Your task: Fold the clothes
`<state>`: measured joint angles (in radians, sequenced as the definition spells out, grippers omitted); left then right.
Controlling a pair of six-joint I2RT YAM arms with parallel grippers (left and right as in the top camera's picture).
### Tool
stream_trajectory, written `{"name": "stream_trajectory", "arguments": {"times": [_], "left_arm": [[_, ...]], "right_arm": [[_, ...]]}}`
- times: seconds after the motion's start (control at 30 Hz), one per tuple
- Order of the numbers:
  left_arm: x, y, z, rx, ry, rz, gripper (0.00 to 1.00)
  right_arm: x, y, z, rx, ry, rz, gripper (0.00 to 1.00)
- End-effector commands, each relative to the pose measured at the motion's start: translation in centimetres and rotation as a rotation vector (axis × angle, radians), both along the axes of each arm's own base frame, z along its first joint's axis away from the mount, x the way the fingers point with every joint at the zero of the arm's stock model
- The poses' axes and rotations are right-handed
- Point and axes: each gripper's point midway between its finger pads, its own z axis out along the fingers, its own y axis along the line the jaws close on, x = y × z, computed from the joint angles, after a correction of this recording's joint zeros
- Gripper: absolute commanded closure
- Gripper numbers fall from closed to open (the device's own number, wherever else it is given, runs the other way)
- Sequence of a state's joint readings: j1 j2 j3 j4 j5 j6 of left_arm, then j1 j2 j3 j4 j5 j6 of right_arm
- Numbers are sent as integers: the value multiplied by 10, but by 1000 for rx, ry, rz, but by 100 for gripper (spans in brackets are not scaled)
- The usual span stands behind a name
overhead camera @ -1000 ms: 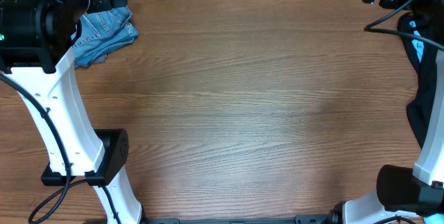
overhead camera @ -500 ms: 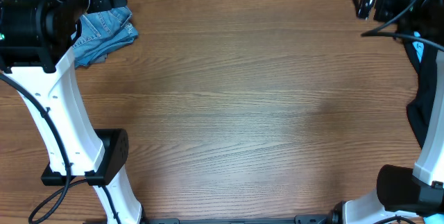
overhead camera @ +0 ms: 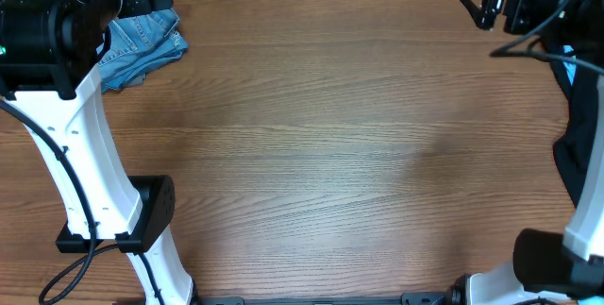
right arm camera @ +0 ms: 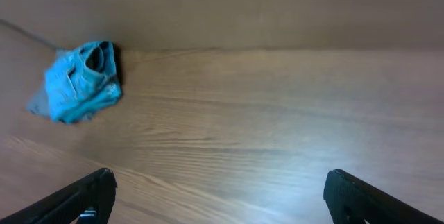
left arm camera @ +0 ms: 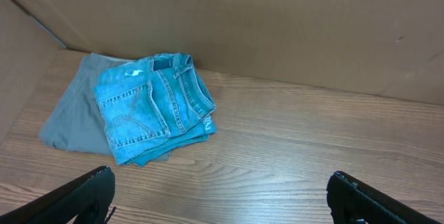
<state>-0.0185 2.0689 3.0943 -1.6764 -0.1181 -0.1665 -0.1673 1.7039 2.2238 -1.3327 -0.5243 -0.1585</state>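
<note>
On the wooden table [overhead camera: 330, 154] the folded jeans [left arm camera: 156, 106] are lying atop grey trousers [left arm camera: 69, 116], waistband pointing at the cardboard wall [left arm camera: 277, 23], left gripper [left arm camera: 220, 182] and right gripper [right arm camera: 218, 179] hanging spread

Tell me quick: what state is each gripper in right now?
Left gripper: open, holding nothing.
Right gripper: open, holding nothing.

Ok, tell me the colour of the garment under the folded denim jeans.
Grey garment, best seen in the left wrist view.
</note>
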Motion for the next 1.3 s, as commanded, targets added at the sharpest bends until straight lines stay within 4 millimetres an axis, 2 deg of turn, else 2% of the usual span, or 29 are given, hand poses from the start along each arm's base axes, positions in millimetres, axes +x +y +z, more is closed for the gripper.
{"name": "stream_trajectory", "arguments": {"times": [0.0,0.1,0.17,0.3,0.47,0.63,0.7,0.8,1.0,1.27], "left_arm": [[2,3,-2,-5,4,27,0],[2,3,-2,-5,4,26,0],[2,3,-2,-5,4,27,0],[2,3,-2,-5,4,26,0],[2,3,-2,-5,4,26,0],[0,-1,-5,-21,17,14,0],[0,-8,-5,-46,18,-21,0],[0,-8,-6,-44,19,-19,0],[0,-8,-6,-44,19,-19,0],[0,-9,-6,-44,19,-21,0]], "right_arm": [[-42,3,53,-156,-215,76,0],[-70,-2,82,-166,-280,-21,0],[-90,-7,92,-104,-276,-129,0],[-125,-25,100,8,-287,-373,0],[-168,-24,97,-10,-441,-403,0],[-207,-18,57,-7,-521,-401,0],[-217,-16,44,-7,-542,-401,0],[-226,-14,21,-6,-562,-401,0],[-232,-13,-29,-56,-578,-380,0],[-221,-15,-81,-56,-641,-379,0]]}}
